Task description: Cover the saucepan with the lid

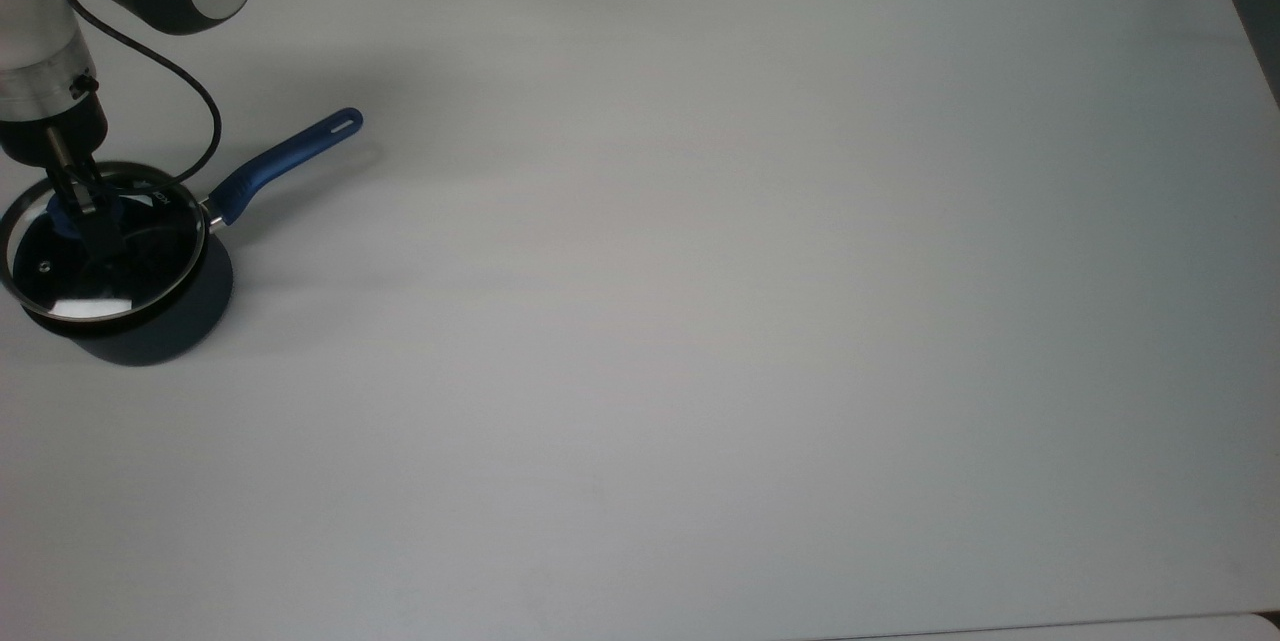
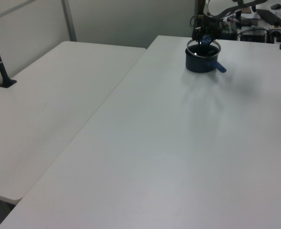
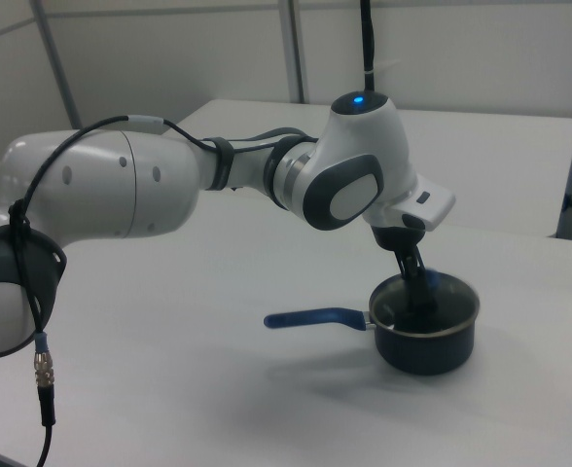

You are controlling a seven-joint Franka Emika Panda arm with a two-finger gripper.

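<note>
Saucepan [image 1: 120, 321] sat on the white counter [image 1: 700, 321], its blue handle pointing toward the top view's upper right. Lid [image 1: 110, 266] lay level on its rim, the tool [image 1: 88, 211] letting go of the blue knob

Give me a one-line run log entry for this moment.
lid: seated on saucepan rim | gripper: opening around lid's blue knob | table: otherwise bare | next: finish release
</note>
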